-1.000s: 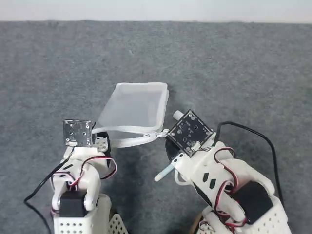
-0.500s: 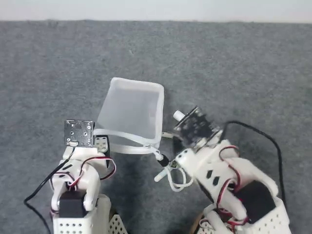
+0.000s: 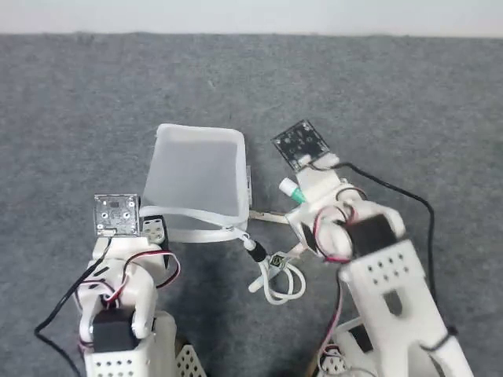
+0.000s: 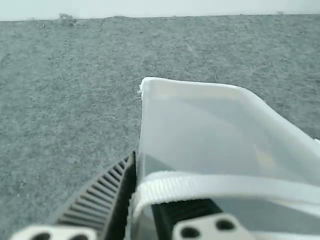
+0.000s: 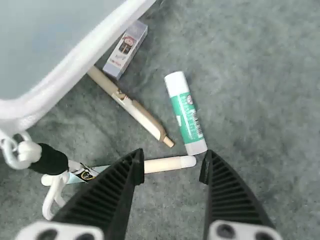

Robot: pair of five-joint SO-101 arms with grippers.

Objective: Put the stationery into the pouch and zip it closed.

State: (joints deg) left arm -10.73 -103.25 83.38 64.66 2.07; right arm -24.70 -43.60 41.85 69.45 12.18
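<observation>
Right now the left gripper (image 4: 145,197) is pinching the pouch (image 3: 196,177) by its zipper edge, while the right gripper (image 5: 172,160) is hovering, jaws spread, over the glue stick (image 5: 186,112) and pen (image 5: 131,107) lying beside the pouch.

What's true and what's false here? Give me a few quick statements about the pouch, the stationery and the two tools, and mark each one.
1. The left tool grips the zipper edge of the pouch. True.
2. The glue stick is inside the pouch. False: it lies on the grey surface outside the pouch.
3. The right tool is open with nothing in it. True.
4. The right tool holds the tan pen. False: the pen lies on the grey surface beside the pouch, untouched.
</observation>
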